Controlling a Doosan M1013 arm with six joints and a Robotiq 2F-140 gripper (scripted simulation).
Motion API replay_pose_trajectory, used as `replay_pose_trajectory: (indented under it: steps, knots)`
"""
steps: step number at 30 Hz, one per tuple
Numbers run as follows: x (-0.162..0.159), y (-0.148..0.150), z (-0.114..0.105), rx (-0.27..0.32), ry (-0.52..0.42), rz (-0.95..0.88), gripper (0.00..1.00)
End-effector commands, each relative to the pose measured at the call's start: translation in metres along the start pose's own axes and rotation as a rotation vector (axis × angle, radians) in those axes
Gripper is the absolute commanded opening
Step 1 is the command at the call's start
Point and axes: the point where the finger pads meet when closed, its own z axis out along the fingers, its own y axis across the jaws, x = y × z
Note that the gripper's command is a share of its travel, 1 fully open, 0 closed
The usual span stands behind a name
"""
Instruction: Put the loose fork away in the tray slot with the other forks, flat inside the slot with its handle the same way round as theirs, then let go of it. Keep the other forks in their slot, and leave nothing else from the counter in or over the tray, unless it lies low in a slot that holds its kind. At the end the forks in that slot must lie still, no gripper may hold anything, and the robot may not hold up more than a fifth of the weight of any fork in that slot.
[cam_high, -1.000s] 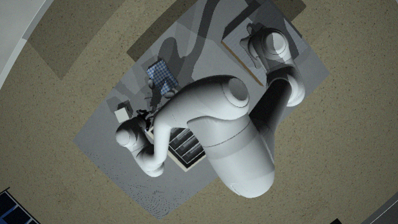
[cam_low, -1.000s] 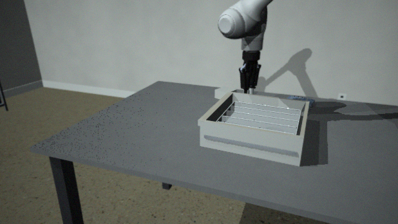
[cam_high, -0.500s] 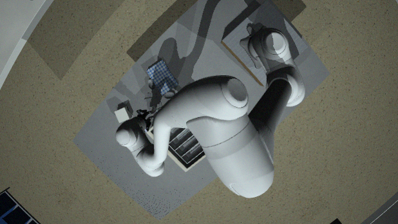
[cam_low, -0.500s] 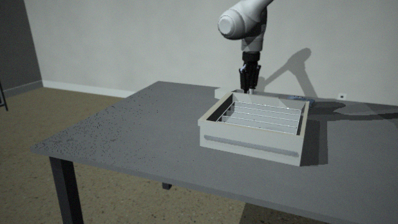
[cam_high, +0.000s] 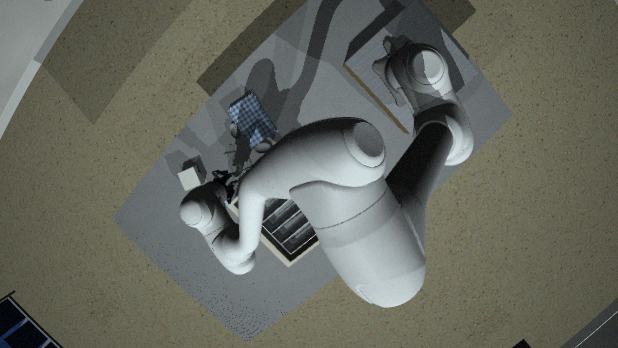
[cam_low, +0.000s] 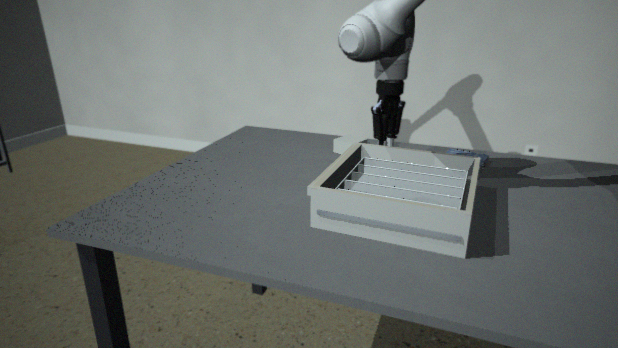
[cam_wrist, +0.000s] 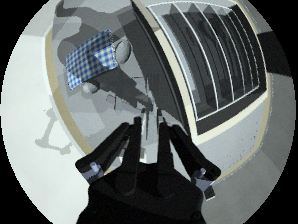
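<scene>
Jaws nearly closed; can't make out for certain whether the loose fork is gripped between them; if it is, best keep hold of it, then lift clear of tray (cam_high: 275, 251) (cam_low: 390, 233) (cam_wrist: 230, 118).

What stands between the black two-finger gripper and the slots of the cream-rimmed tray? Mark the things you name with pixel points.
The raised tray rim (cam_high: 233, 203) (cam_low: 420, 151) (cam_wrist: 184, 95) does, beside the gripper (cam_high: 223, 179) (cam_low: 386, 142) (cam_wrist: 151, 113). Nothing else visible; I can't make out the fork for certain.

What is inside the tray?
In the tray, thin dividers part long slots; dark shapes lie in some, too dim to name. From the top, the arm covers part of it.
</scene>
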Motion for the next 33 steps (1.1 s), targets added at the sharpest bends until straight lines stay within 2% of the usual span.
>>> replay_pose_trajectory:
  steps: [1,22,33]
  knots:
    - [0.0,0.0001,-0.0002,0.0,0.0,0.0,0.17]
    - [0.0,0.0001,0.0002,0.0,0.0,0.0,0.17]
    - [0.0,0.0001,0.0072,0.0,0.0,0.0,0.17]
